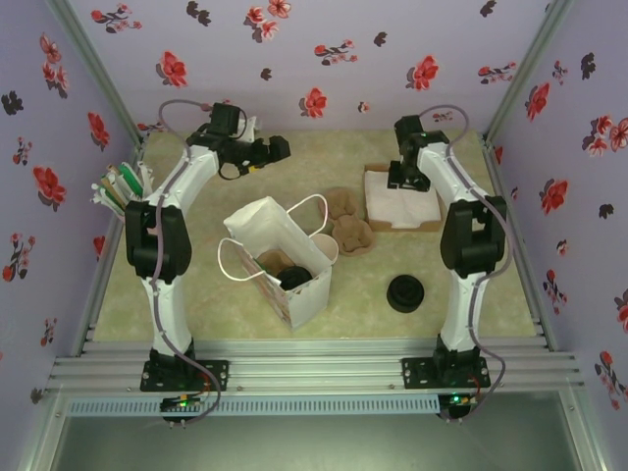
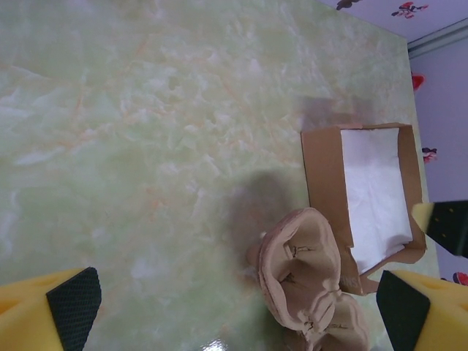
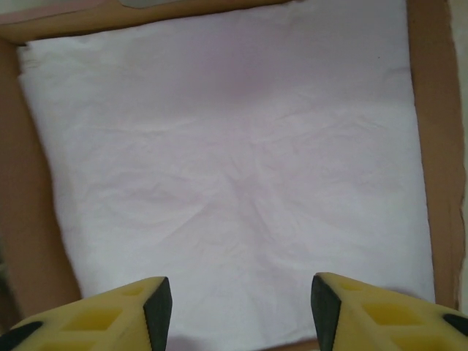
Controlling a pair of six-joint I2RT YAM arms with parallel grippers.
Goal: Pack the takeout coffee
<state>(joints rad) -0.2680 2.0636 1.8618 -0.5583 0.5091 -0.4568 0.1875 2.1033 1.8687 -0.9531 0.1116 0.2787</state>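
Packing is judged well advanced: the takeout coffee (image 1: pixel 294 278), a dark cup with its round black lid facing up, stands inside the white paper bag (image 1: pixel 260 222) at mid-bench, next to a brown item too indistinct to name. What appears left is the extras, since the right gripper (image 3: pixel 241 307) hangs over the white napkins (image 3: pixel 234 168) in their cardboard tray (image 3: pixel 29 219), fingers partly apart with nothing between them; contact with the paper cannot be told. The left gripper (image 2: pixel 238 314), fingers spread wide and empty, hovers above the green bench (image 2: pixel 131 146) near the pulp cup carriers (image 2: pixel 300 256).
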